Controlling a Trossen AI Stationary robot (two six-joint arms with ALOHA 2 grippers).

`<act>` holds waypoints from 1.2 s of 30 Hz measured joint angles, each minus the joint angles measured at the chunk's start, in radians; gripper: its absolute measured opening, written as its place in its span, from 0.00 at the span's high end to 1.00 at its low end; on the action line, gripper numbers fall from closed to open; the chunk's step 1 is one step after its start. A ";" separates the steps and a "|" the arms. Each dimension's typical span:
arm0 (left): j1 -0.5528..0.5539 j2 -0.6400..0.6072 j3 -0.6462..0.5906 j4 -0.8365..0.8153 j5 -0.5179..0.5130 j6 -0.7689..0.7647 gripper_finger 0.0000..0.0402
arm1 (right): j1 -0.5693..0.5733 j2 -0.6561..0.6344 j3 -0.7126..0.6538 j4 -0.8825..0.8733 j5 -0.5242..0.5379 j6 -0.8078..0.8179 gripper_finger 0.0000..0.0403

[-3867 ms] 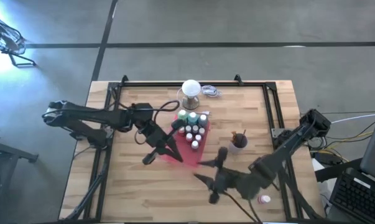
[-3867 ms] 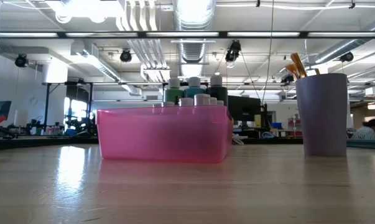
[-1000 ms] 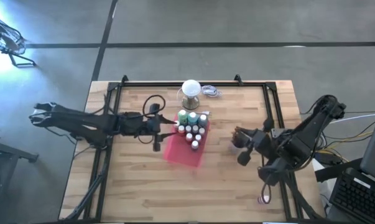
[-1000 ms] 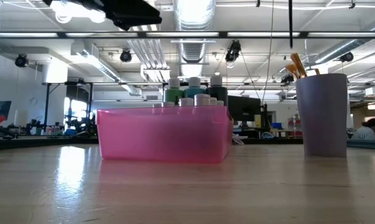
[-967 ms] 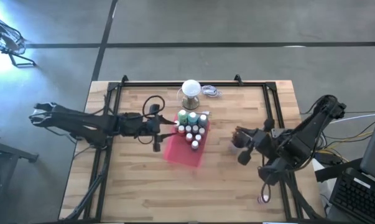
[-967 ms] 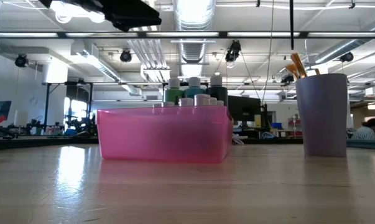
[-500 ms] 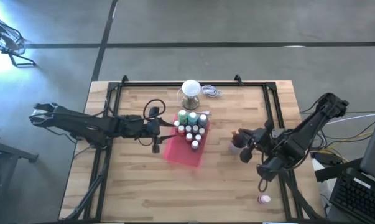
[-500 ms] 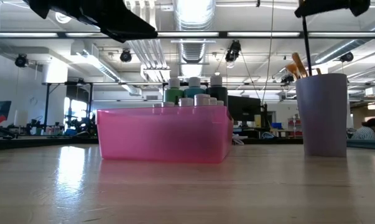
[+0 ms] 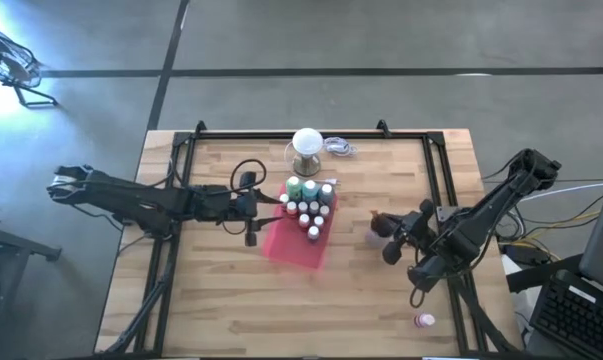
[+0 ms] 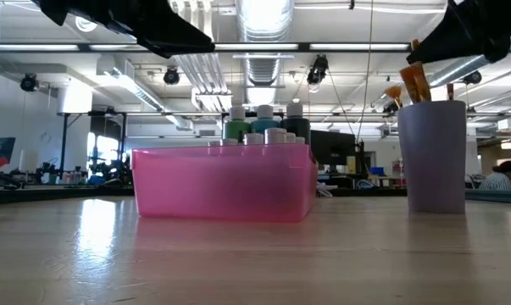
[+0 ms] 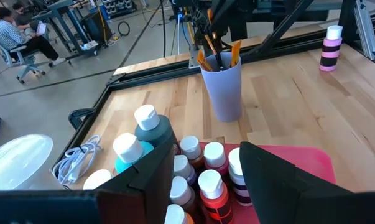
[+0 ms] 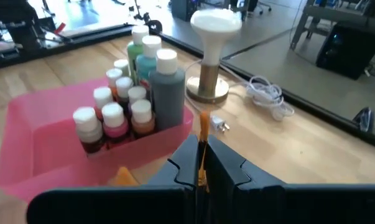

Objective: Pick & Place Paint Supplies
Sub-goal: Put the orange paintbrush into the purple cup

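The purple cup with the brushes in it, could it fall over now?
It might. The right gripper is shut on a thin orange brush right at the purple cup, so a sideways pull could tip the cup and spill its brushes. The thin brush could also slip out. One pink bottle stands near the table's edge, where the arm could knock it off.

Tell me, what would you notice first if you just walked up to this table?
Probably the bright pink tray in the middle of the table, with little white-capped paint bottles packed into its far end. Next, the purple cup of brushes to the tray's right, where the right gripper is shut on a thin brush. Behind the tray stands a lamp-like white ball-topped stand.
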 joint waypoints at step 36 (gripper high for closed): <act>0.000 0.002 0.000 0.000 0.000 -0.001 0.53 | -0.001 0.000 0.045 0.036 -0.085 -0.125 0.58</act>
